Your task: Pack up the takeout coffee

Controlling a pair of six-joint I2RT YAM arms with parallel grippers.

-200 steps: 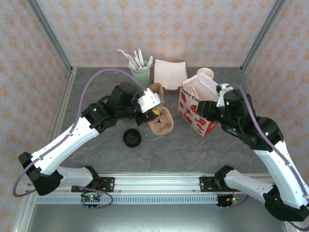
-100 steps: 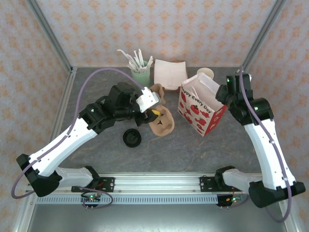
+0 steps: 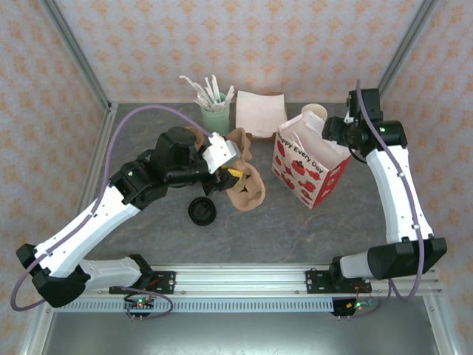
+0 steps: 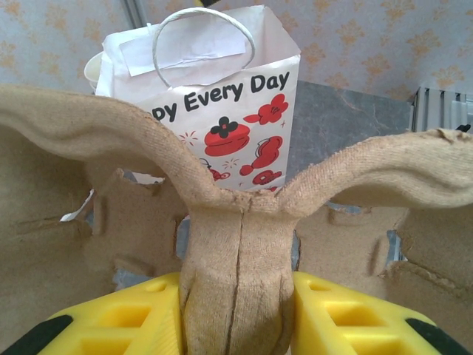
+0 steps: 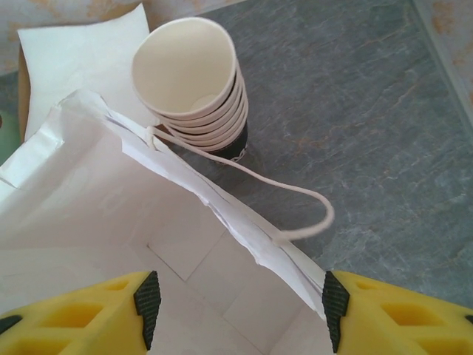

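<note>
The takeout coffee (image 3: 201,211), a low dark cup with a round black lid, stands on the table in front of my left arm, apart from both grippers. My left gripper (image 3: 230,171) (image 4: 238,296) is shut on the centre handle of a brown pulp cup carrier (image 3: 247,188) (image 4: 236,244). The red-and-white paper bag (image 3: 307,166) (image 4: 222,111) stands open to the right of the carrier. My right gripper (image 3: 332,132) (image 5: 236,303) is open over the bag's mouth (image 5: 111,222), at its far right rim, with nothing between its fingers.
A stack of cream cups (image 3: 314,112) (image 5: 194,81) stands just behind the bag, its string handle (image 5: 295,200) drooping beside them. A green holder of white cutlery (image 3: 214,111) and a pile of napkins (image 3: 260,112) sit along the back wall.
My right arm has swung from the bag's front right side down and back to its far right rim. The left gripper, still shut on the carrier, has risen slightly.
</note>
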